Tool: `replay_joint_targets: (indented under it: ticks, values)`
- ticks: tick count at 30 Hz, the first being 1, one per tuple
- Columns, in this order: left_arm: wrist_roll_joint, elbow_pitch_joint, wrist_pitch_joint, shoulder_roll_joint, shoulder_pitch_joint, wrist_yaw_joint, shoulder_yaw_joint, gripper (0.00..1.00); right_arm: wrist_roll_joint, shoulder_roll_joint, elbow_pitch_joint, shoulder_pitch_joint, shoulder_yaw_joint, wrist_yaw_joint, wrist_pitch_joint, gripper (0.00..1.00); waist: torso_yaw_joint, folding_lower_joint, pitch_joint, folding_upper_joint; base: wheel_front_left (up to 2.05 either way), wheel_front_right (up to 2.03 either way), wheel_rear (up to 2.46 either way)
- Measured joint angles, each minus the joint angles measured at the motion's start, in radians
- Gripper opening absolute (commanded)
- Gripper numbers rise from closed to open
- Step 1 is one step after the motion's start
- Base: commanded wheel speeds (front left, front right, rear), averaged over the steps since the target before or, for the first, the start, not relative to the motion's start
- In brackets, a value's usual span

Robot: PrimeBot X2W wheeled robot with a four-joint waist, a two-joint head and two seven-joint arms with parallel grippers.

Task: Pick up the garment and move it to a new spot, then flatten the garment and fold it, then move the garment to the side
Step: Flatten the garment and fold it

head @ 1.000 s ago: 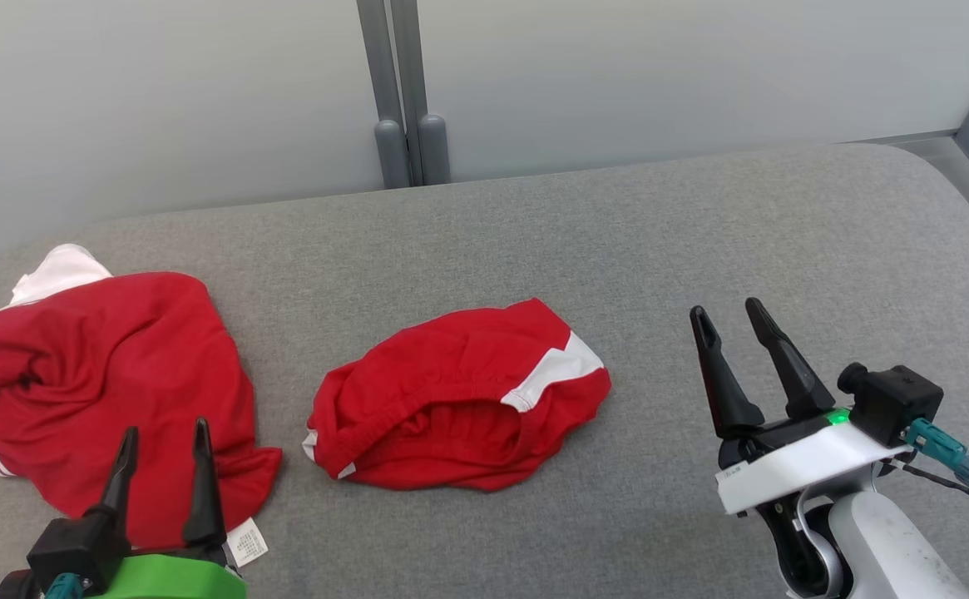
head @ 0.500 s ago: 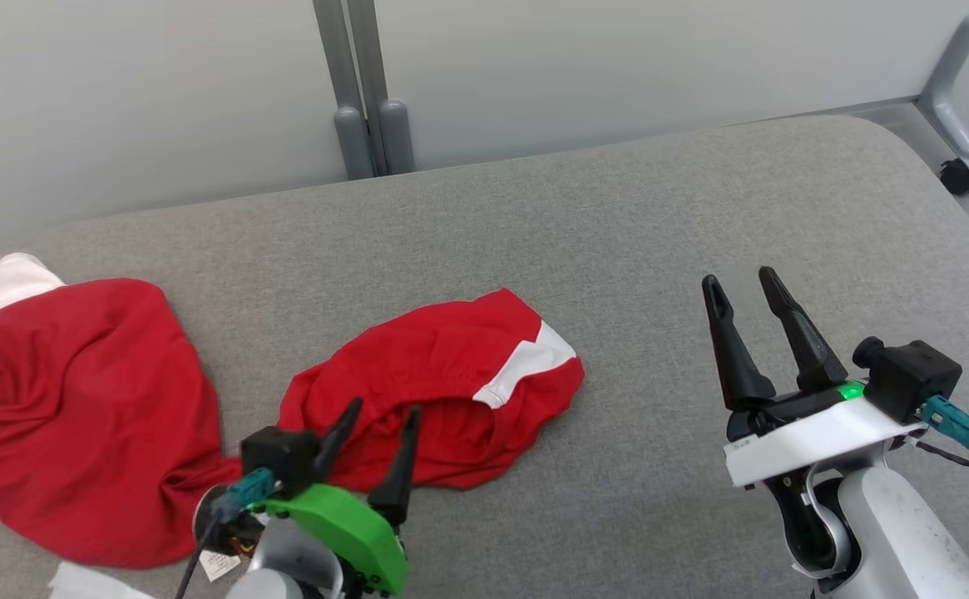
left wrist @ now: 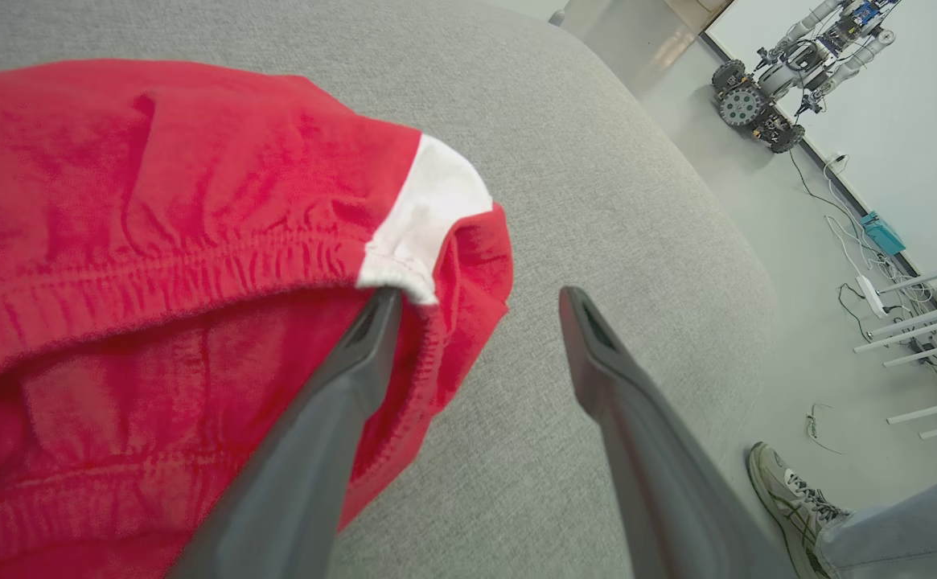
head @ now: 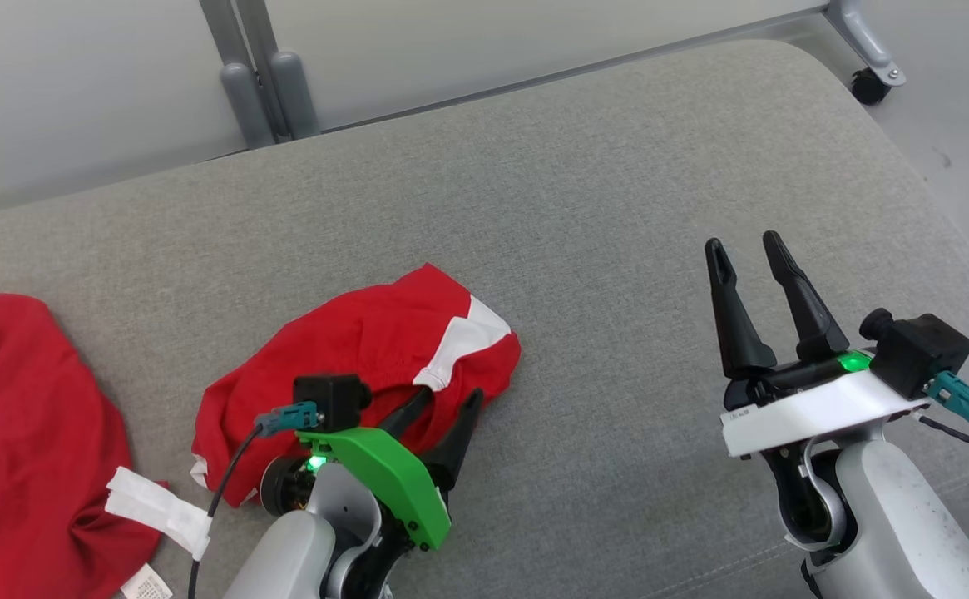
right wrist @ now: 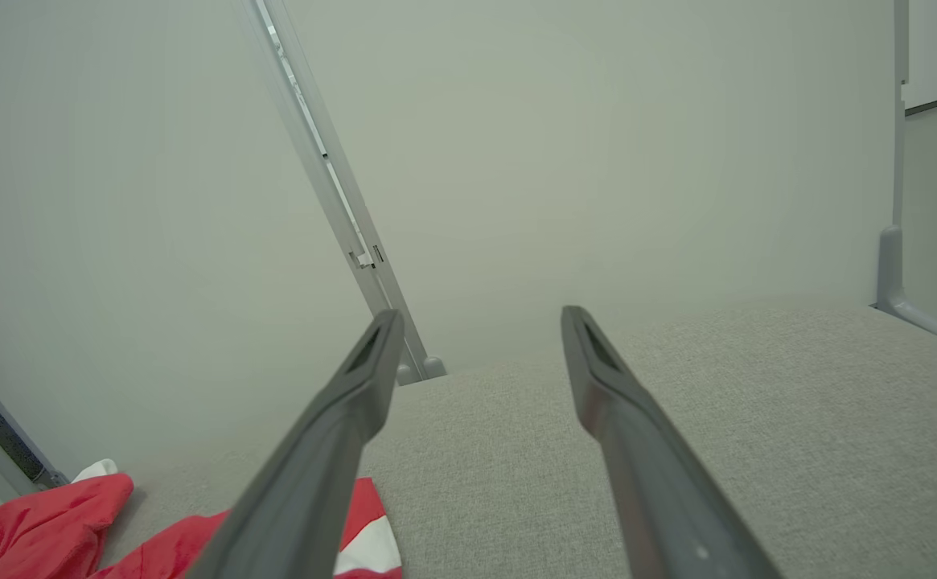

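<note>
The garment (head: 351,349) is a pair of red shorts with a white side panel, lying crumpled on the grey padded surface (head: 600,200). My left gripper (head: 451,393) is open at the garment's near right edge. In the left wrist view the left gripper (left wrist: 480,293) straddles that edge: one fingertip touches the white waistband corner (left wrist: 428,217), the other is over bare grey fabric. My right gripper (head: 742,243) stands open well to the right, above the surface, with nothing between its fingers (right wrist: 481,314). The garment (right wrist: 158,555) shows low at the left of the right wrist view.
A second, larger red garment (head: 27,466) with a white label (head: 155,512) lies at the left edge. Grey partition posts (head: 268,91) stand behind the surface, and a caster (head: 867,83) sits at the far right. A person's shoe (left wrist: 790,507) and another robot (left wrist: 766,104) are on the floor.
The head camera has turned, shifting the whole picture left. My left gripper has moved right, from beside the larger red garment to the shorts' near right edge. The right gripper has moved a little sideways.
</note>
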Motion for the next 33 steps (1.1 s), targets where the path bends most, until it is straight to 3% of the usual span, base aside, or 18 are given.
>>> replay_joint_targets:
  ticks: [2, 3, 4, 5, 12, 17, 26, 33]
  values:
    - [-0.012, 0.015, -0.011, -0.001, -0.014, 0.0, 0.002, 0.97, -0.001, 0.003, 0.0, 0.0, -0.003, 0.0, 0.0, 1.0, -0.014, 0.0, 0.009, 0.0, 0.0, 0.0, 0.0]
    - [-0.016, 0.021, -0.015, -0.002, -0.02, 0.0, 0.005, 0.5, -0.002, 0.005, 0.0, 0.0, -0.004, 0.0, 0.0, 1.0, -0.018, 0.0, 0.012, -0.0001, 0.0, 0.0, 0.0]
    - [-0.019, 0.03, -0.015, -0.001, -0.024, 0.0, 0.008, 0.29, -0.002, 0.007, 0.001, 0.0, -0.004, 0.0, 0.0, 1.0, -0.022, 0.0, 0.014, 0.0, 0.0, 0.0, 0.0]
    - [-0.026, 0.043, -0.015, -0.002, -0.028, 0.0, 0.014, 0.01, -0.004, 0.009, 0.002, 0.0, -0.005, 0.0, 0.0, 1.0, -0.024, 0.0, 0.016, 0.0, 0.0, 0.0, 0.0]
    - [-0.035, 0.102, -0.017, 0.012, -0.048, 0.012, 0.028, 0.0, -0.004, 0.017, 0.007, 0.0, 0.002, 0.0, 0.0, 1.0, -0.015, 0.0, 0.006, 0.0, 0.0, 0.0, 0.0]
    - [-0.05, 0.065, -0.015, 0.024, -0.085, 0.006, 0.007, 0.0, -0.004, 0.019, 0.007, 0.001, 0.0, 0.0, 0.0, 1.0, -0.011, 0.0, 0.002, 0.0, 0.0, 0.0, 0.0]
    - [0.047, -0.048, 0.105, 0.062, -0.378, -0.001, -0.149, 0.0, -0.003, 0.028, -0.003, -0.026, -0.008, 0.0, 0.0, 1.0, -0.012, 0.0, 0.021, 0.0, 0.0, 0.0, 0.0]
    - [-0.033, -0.094, 0.119, 0.042, -0.573, -0.001, -0.156, 0.0, -0.003, 0.044, -0.005, -0.037, -0.029, 0.0, 0.0, 1.0, -0.045, 0.0, 0.033, 0.0, 0.0, 0.0, 0.0]
